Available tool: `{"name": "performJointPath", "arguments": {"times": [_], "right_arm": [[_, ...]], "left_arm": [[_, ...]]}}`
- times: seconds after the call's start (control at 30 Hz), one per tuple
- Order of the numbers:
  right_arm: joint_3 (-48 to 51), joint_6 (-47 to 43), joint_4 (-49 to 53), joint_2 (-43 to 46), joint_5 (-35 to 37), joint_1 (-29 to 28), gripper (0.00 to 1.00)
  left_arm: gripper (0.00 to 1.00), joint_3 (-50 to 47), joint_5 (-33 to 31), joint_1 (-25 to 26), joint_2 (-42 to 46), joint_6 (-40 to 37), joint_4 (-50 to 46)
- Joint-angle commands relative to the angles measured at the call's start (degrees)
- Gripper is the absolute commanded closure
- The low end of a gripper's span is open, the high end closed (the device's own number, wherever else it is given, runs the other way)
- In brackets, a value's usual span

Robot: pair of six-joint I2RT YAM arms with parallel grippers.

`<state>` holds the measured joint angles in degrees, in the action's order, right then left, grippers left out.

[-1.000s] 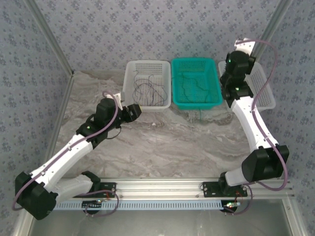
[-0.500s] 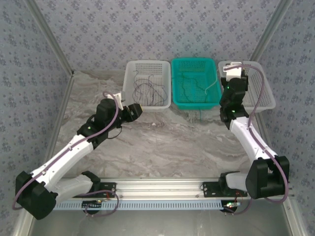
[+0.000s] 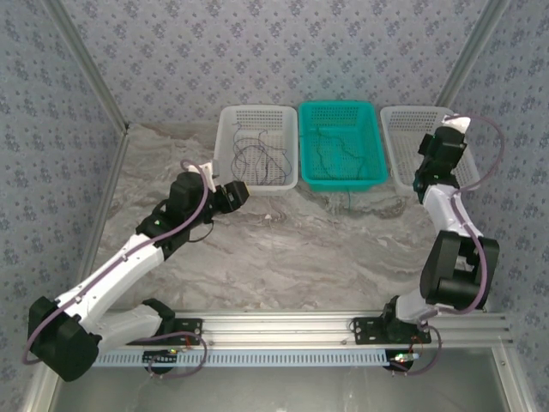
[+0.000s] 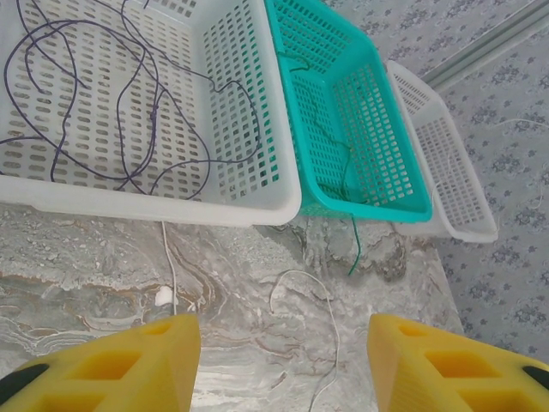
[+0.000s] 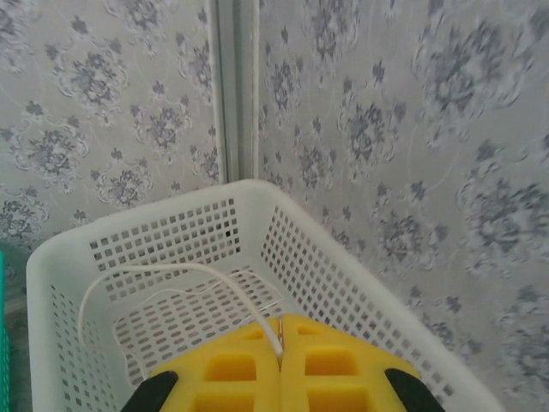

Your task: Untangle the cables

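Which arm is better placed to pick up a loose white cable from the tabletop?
Left. The left fingers, open, hover over the tabletop cable; the right fingers are shut on a second white cable above the right basket.

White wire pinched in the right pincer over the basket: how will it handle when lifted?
Probably floppy: the white wire arcs out of the shut right pincer and droops into the white basket. Likely near weightless, given how thin it looks. It could slip, since only the seam between the fingertips pinches it.
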<state>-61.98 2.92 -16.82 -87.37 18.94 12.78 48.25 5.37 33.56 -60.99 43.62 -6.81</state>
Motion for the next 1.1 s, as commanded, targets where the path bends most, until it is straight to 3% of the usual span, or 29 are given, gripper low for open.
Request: {"name": "performJointPath", "arguments": {"times": [0.0,0.3,0.37,0.43,0.5,0.57,0.73,0.9,1.07], "right_arm": [[-5.7,7.5,6.8,-4.8,-3.2,0.1,1.00],[-18.9,12.4,16.9,-22.6,5.4,1.3,0.97],[-20.7,12.7,18.5,-24.5,3.0,1.5,0.88],[-21.4,13.8,19.7,-24.3,2.2,1.2,0.71],[-20.2,14.5,18.9,-22.0,3.4,0.3,0.55],[-18.2,14.8,17.8,-18.8,4.2,-0.7,0.47],[-14.2,15.0,19.0,-9.8,-2.9,-3.6,0.46],[-8.5,14.2,21.4,-0.2,-15.4,-8.5,0.47],[-1.3,16.7,26.3,10.3,-24.1,-20.3,0.47]], "left_arm": [[0.45,0.1,0.6,0.5,-0.4,0.7,1.4],[0.45,0.5,-0.5,0.5,0.3,0.2,-0.9],[0.45,0.5,-0.8,0.5,0.6,0.3,-1.3],[0.45,0.5,-1.1,0.5,0.6,0.3,-1.4],[0.45,0.5,-1.3,0.5,0.2,0.4,-1.2],[0.45,0.9,-1.2,0.5,-0.5,0.3,-1.0],[0.45,1.8,-1.2,0.5,-3.0,0.1,-1.4],[0.45,2.2,-2.9,1.5,-5.0,0.6,-3.0],[0.44,2.8,-7.2,4.5,-8.9,4.4,-5.7]]}}
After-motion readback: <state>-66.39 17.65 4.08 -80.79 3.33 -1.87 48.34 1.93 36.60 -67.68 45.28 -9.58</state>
